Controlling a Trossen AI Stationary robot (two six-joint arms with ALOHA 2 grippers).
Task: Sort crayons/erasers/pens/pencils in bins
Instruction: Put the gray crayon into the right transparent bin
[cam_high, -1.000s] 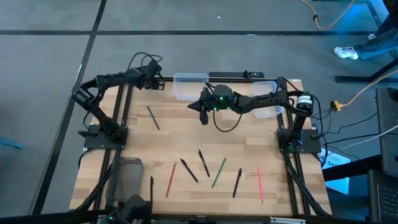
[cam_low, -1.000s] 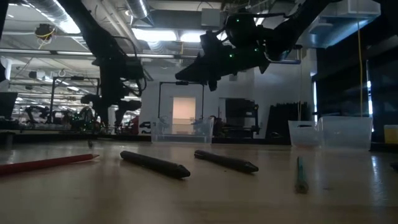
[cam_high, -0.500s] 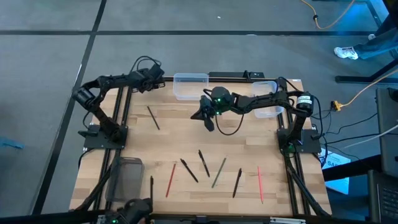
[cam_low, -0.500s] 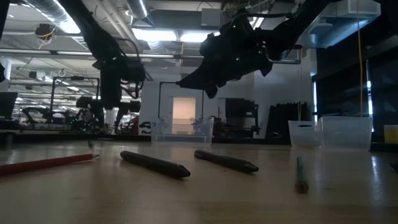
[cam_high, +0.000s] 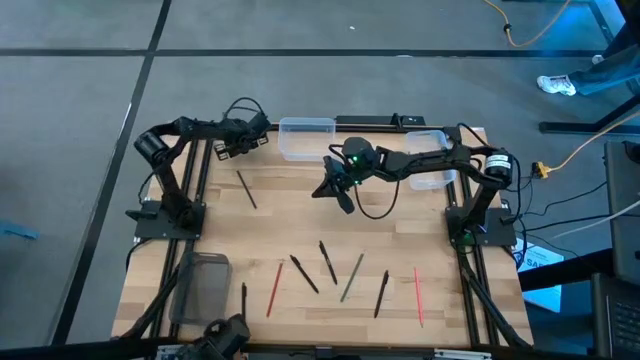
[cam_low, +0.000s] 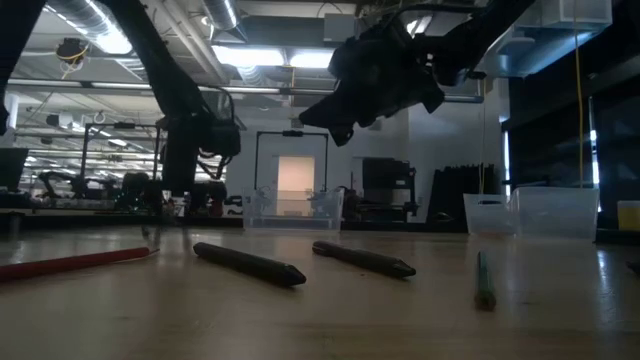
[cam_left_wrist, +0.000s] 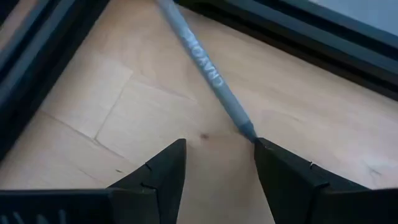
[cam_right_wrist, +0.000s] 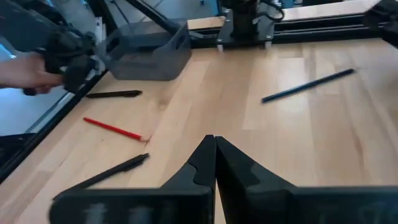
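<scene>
My left gripper (cam_high: 257, 140) is open over the table's far left corner. In the left wrist view (cam_left_wrist: 217, 146) a grey pencil (cam_left_wrist: 202, 59) lies flat on the wood, its tip close beside one finger (cam_left_wrist: 273, 162). I cannot tell whether they touch. My right gripper (cam_high: 336, 192) is shut and empty (cam_right_wrist: 215, 146), held high over the table's middle (cam_low: 335, 125). Two clear bins (cam_high: 307, 138) (cam_high: 432, 148) stand at the far edge. The smoky grey bin (cam_high: 202, 285) stands at the near left. Several pens and pencils lie flat along the near side.
A dark pencil (cam_high: 246, 188) lies at the left middle. Near the front lie a red pencil (cam_high: 274, 288), black pens (cam_high: 303, 273) (cam_high: 328, 262) (cam_high: 381, 293) (cam_high: 244, 298), a green pencil (cam_high: 351, 277) and a pink one (cam_high: 418, 295). Black frame rails edge the table.
My left gripper has come down a little, staying near the far left corner. My right gripper has turned and shifted a little toward the near side. No pen or pencil has moved.
</scene>
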